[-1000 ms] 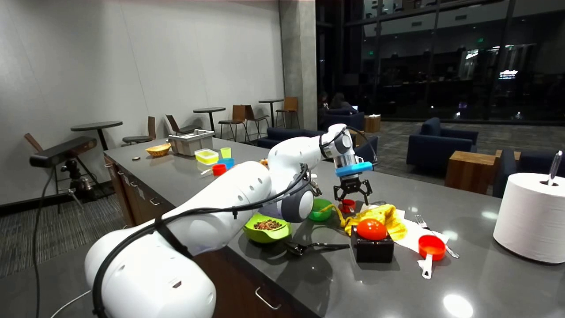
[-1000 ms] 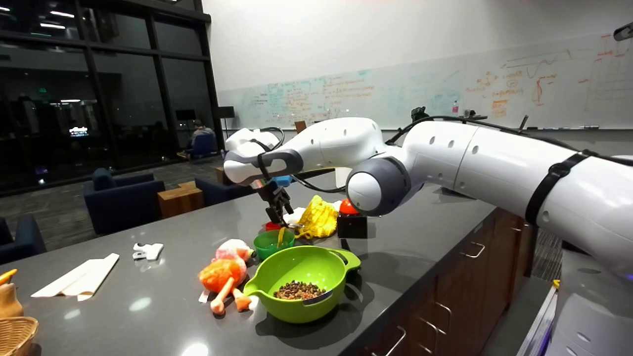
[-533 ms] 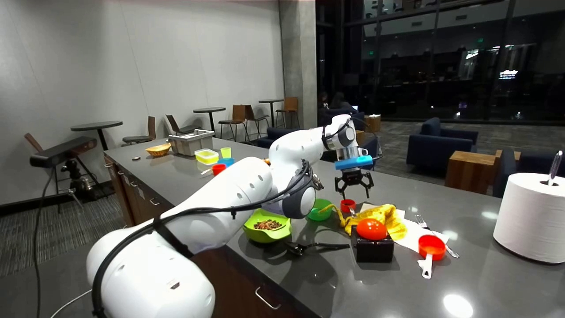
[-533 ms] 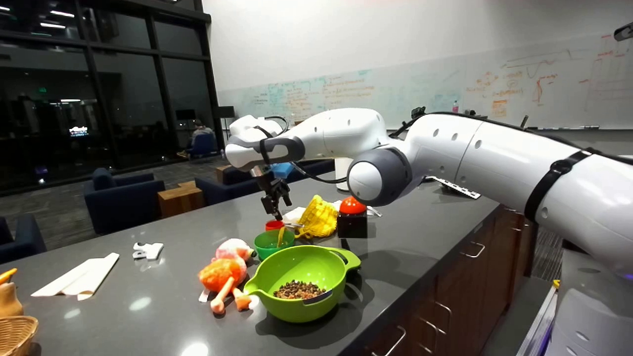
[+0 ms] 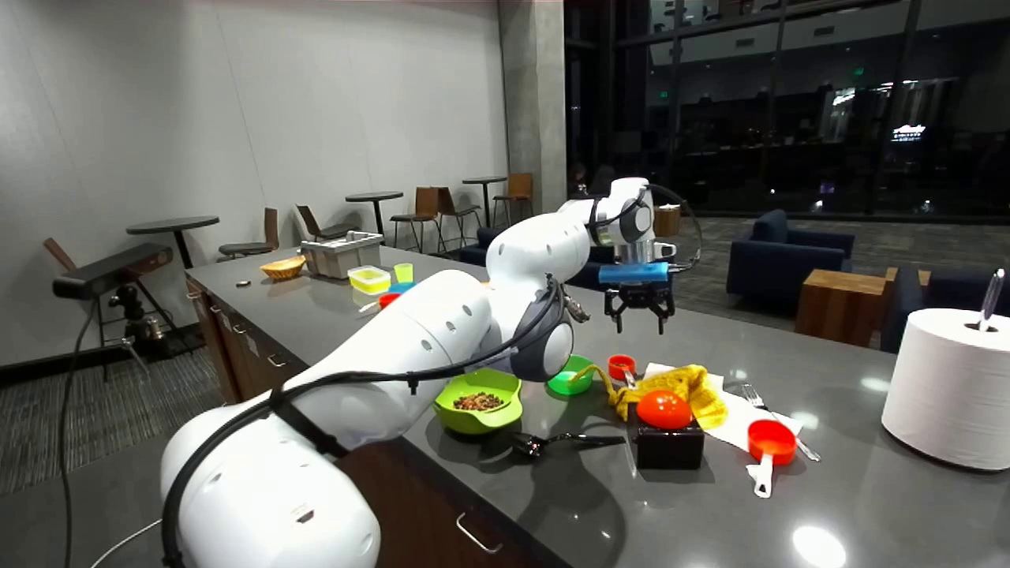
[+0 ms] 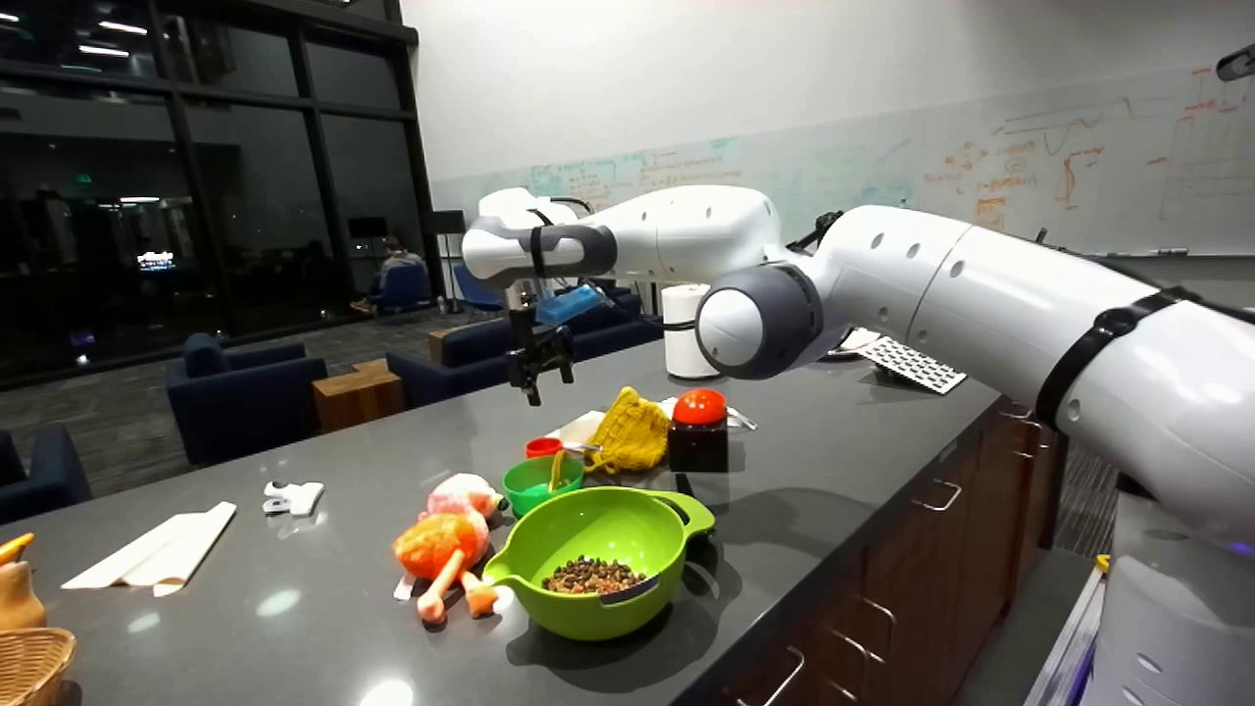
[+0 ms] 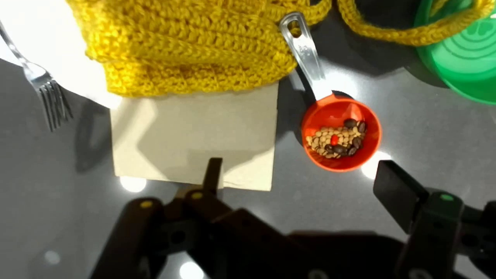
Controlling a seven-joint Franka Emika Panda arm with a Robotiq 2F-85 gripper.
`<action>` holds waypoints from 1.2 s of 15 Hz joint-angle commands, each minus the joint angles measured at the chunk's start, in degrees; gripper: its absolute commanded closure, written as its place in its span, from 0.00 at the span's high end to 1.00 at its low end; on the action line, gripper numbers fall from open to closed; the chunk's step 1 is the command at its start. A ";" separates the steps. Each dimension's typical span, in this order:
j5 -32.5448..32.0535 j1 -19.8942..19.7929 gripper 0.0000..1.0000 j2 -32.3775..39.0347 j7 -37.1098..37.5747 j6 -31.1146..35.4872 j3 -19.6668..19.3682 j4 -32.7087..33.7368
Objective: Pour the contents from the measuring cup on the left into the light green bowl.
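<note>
Gripper (image 5: pixel 640 328) wide above red measuring cup (image 7: pixel 329 112): tan, dark beans (image 7: pixel 322 138), one red piece (image 7: pixel 334 140). One lime mixing bowl (image 6: pixel 569 614): brown mix (image 6: pixel 593 577).

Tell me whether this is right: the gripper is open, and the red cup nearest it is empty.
The red cup isn't empty: the wrist view shows tan and dark pieces in it. The gripper is indeed open.

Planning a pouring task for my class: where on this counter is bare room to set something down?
One free patch lies between the paper towel roll and the fork; another, between the folded napkin, white clip and stuffed toy. It is crowded where the measuring cup, yellow cloth, green cup and lime bowl cluster.
</note>
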 commanded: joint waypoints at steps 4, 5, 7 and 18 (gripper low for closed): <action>0.15 -0.34 1.00 -4.39 1.61 -10.22 0.03 0.01; 0.35 -0.39 1.00 -4.92 1.45 -12.46 0.22 0.01; 0.35 -0.22 1.00 -5.98 2.63 -16.02 0.12 0.02; 7.63 -0.26 1.00 -11.14 19.07 -14.07 -1.78 -0.79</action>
